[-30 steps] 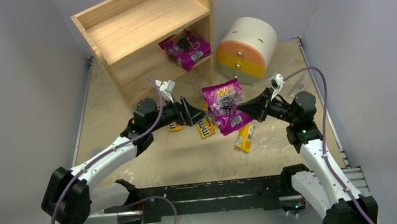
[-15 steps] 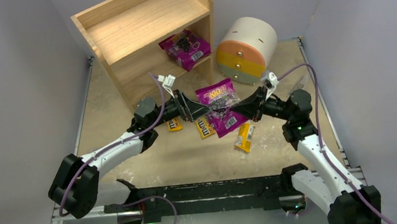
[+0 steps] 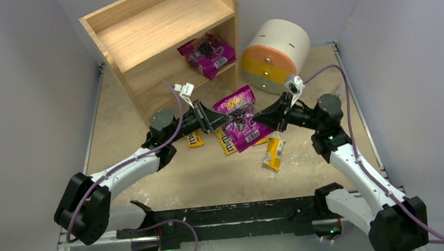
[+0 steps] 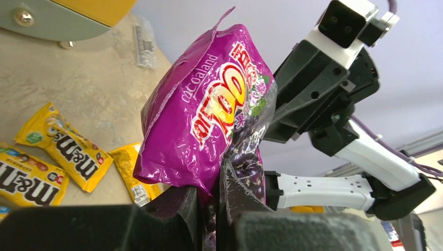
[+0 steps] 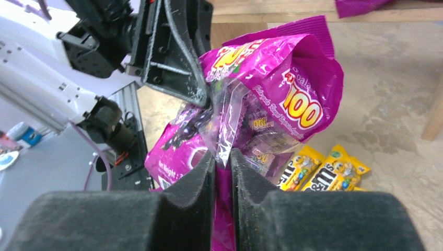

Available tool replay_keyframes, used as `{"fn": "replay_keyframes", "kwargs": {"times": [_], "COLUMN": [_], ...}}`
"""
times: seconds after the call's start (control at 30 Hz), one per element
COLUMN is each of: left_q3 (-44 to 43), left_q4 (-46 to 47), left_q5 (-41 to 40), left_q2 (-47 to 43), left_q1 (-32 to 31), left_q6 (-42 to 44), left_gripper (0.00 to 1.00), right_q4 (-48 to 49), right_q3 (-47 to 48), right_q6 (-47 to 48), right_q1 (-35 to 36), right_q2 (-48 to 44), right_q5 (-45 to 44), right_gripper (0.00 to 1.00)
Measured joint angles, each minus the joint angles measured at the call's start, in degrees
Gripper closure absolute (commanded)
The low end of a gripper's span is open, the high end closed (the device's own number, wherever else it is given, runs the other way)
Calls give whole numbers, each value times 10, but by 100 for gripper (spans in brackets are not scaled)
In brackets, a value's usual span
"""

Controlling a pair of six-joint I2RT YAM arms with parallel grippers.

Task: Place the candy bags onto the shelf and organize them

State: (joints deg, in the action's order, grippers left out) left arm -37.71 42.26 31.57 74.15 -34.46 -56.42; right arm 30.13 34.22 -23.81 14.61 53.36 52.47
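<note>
Left gripper point(image 3: 221, 120) and right gripper point(image 3: 258, 118) are both clamped on opposite edges of the magenta candy bag point(image 3: 241, 131); I see it held over yellow M&M's packets point(image 3: 227, 142).

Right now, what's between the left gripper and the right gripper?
The purple candy bag hangs between the left gripper and the right gripper, each pinching one side; the top view shows it best.

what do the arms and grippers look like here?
White links and black joints on left arm and right arm. Black wedge fingers with dark foam pads on left gripper and right gripper. Purple cable along each arm; white camera on each wrist.
</note>
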Motion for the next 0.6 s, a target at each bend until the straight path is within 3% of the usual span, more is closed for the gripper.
{"fn": "replay_keyframes", "kwargs": {"times": [0.13, 0.23, 0.6], "left_q3": [0, 6, 12], "left_q4": [-14, -35, -33], "left_q5": [-12, -30, -159], "left_q2": [0, -9, -119], "left_q1": [-2, -6, -9], "left_q6": [2, 11, 57], "left_gripper": [100, 100, 100], "right_q4": [-61, -72, -30], "right_q3": [31, 43, -17], "right_q6": [11, 2, -154], "right_q1": [6, 8, 9], "right_q2": [3, -1, -61], "right_q5": [-50, -88, -206], "right_gripper": [26, 4, 1]}}
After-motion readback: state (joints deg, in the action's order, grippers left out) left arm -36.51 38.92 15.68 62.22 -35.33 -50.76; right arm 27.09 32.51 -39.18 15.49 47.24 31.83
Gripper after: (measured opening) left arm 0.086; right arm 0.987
